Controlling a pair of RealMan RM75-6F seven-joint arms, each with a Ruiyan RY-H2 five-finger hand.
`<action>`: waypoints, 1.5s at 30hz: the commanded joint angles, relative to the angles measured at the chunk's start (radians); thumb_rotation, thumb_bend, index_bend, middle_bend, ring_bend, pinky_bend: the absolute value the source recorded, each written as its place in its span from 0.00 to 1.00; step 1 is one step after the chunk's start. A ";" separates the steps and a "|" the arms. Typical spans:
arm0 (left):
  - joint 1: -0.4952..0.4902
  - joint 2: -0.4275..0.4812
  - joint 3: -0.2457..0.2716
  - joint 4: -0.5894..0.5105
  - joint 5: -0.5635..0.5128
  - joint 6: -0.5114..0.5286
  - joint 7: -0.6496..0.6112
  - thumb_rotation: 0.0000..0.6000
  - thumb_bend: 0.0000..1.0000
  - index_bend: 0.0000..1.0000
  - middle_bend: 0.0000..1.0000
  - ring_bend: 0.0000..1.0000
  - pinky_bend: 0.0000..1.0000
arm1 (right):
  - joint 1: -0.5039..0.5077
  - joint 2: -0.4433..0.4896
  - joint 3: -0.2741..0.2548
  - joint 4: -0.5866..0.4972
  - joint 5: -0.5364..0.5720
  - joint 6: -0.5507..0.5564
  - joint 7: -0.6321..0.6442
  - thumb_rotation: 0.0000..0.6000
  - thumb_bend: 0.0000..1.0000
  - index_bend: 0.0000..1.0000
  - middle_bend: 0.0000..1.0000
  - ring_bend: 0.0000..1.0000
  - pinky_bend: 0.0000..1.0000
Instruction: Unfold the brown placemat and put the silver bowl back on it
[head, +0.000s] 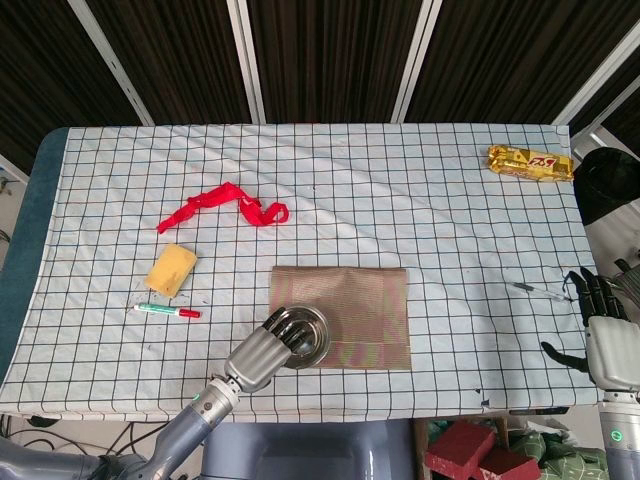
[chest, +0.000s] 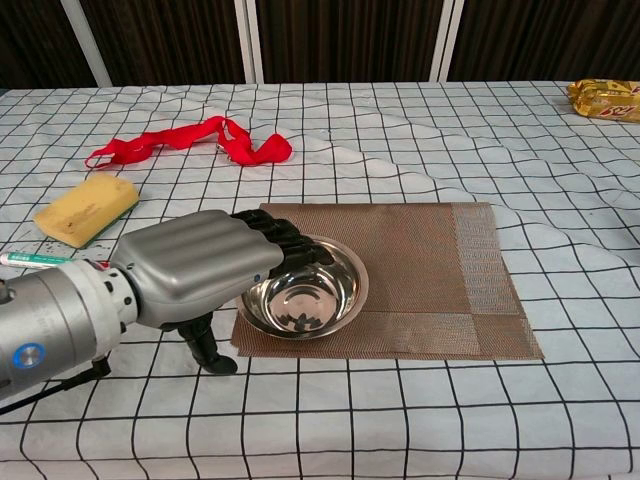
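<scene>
We saw the brown mat (head: 350, 315) lying flat and open near the front edge of the table (head: 400, 200). Its front edge ran close to the table's front edge, with only a thin strip of checked cloth between them. There was much more open room behind the mat and to its right.

The bowl (chest: 305, 290) sat on the left front part of the mat, close to the mat's left edge. It was shiny, round and upright. The mat had a lighter band along its right side and front.

The left hand (chest: 195, 265) reached over the bowl's left rim. Its fingers (chest: 290, 245) were stretched nearly straight over the rim and its thumb (chest: 205, 345) pointed down outside the bowl, by the mat's corner. We could not tell for sure if it was gripping the bowl.

The right hand (head: 605, 320) hung off the right edge of the table, fingers apart, holding nothing.

To the left were a sponge (head: 171, 270), a pen (head: 166, 311) and a red ribbon (head: 225, 203). A gold packet (head: 530, 162) lay at the far right corner. Another pen (head: 535, 291) lay near the right edge.
</scene>
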 joint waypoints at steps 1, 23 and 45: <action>-0.008 -0.007 0.004 0.006 -0.008 0.006 0.001 1.00 0.07 0.09 0.08 0.02 0.06 | 0.000 0.000 0.000 -0.001 0.001 0.000 0.001 1.00 0.05 0.00 0.00 0.00 0.16; -0.042 -0.011 0.043 0.006 -0.022 0.052 -0.006 1.00 0.07 0.17 0.13 0.02 0.06 | 0.000 0.003 -0.003 -0.007 -0.001 -0.001 0.004 1.00 0.05 0.00 0.00 0.00 0.16; -0.066 -0.089 0.061 0.148 0.026 0.089 -0.058 1.00 0.36 0.57 0.59 0.17 0.12 | 0.002 0.008 0.000 -0.014 0.011 -0.010 0.009 1.00 0.05 0.02 0.00 0.00 0.16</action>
